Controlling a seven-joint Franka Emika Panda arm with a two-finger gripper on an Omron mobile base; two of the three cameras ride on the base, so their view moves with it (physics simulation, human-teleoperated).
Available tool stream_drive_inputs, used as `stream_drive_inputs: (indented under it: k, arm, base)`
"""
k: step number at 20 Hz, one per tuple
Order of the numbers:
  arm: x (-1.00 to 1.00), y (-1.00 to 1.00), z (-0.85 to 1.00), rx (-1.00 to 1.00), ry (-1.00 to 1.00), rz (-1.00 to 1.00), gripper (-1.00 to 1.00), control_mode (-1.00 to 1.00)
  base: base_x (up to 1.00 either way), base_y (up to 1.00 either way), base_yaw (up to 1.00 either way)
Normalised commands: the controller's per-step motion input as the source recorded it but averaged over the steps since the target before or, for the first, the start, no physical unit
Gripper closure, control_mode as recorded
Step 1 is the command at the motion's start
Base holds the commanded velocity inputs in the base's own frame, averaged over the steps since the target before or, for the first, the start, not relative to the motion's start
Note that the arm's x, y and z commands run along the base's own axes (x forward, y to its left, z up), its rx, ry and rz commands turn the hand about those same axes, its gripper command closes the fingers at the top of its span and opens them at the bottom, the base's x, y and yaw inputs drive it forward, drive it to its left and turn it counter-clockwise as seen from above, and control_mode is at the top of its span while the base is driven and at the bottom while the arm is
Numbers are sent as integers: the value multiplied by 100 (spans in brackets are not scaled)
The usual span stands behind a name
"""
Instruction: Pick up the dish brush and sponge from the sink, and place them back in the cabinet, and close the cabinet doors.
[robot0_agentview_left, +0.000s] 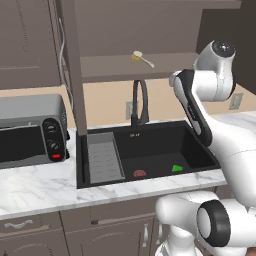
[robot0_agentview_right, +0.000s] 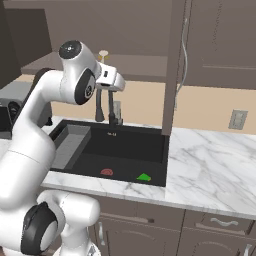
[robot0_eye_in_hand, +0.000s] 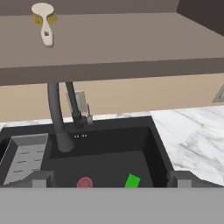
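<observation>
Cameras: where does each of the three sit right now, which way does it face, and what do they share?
Left base view: behind the arm on its left, looking forward and down at the sink; the white arm fills the right side.
Right base view: behind on its right, facing the same sink; the arm rises at left.
Hand view: on the hand, looking along the open tool toward the faucet and cabinet shelf.
Shared: the dish brush on the shelf, the sponge in the basin.

Veined marble counter (robot0_agentview_left: 45, 187), matt black sink (robot0_agentview_left: 165, 145)
</observation>
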Motion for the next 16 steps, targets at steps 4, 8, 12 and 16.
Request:
stream_drive_inputs:
  k: [4, 8, 12, 16]
  arm:
    - [-1, 0, 0, 0, 8, 0, -100, -100]
    - [-14, -1, 0, 0, 11, 0, -100, -100]
    - [-23, -5, 0, 0, 11, 0, -100, -100]
    - [-25, -4, -2, 0, 9, 0, -100, -100]
  base:
    - [0, 0, 0]
    - [0, 0, 0]
    - [0, 0, 0]
    - [0, 0, 0]
